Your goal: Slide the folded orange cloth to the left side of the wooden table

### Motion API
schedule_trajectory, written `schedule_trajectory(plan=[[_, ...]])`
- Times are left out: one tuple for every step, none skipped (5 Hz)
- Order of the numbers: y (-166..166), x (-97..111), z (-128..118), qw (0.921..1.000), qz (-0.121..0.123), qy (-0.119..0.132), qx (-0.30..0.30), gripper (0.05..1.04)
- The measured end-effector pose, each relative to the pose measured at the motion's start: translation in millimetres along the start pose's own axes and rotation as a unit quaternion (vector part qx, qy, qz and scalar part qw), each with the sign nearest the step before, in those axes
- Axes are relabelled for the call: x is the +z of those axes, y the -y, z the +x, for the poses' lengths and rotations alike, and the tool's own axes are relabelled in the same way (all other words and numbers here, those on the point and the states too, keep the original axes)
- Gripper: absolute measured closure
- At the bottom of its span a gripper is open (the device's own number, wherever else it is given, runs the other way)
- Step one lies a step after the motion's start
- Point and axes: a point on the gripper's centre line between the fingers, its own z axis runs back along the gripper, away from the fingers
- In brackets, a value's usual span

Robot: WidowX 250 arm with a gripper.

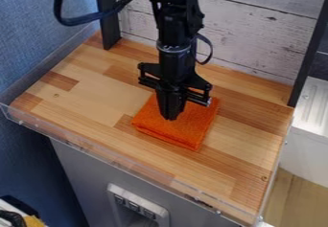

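The black gripper (171, 116) hangs down over the middle of the wooden counter, its tips at an orange folded cloth (182, 129). The cloth lies flat in a rough square, its folded layers showing along the near edge. The gripper hides part of the cloth's far side. Whether the tips touch the cloth or hover just above it, I cannot tell.
The wooden counter (83, 96) has a clear plastic lip (122, 160) along its front edge. Behind stands a whitewashed plank wall (256, 34) between dark upright posts. A blue partition (38, 34) is at the left, and a white unit (310, 120) at the right.
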Motion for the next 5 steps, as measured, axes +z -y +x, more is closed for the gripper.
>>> schedule_trajectory(plan=[[-6, -6, 4, 0.9998, 0.002, 0.02, 0.0, 1.024], [-8, -11, 4, 0.9997, 0.004, 0.026, 0.0, 1.025], [-11, -16, 3, 0.9997, 0.009, 0.021, 0.003, 1.025], [-12, -25, 1, 0.9999, 0.012, 0.004, 0.002, 1.025], [-13, -27, 3, 0.9999, 0.012, -0.011, 0.005, 1.025]])
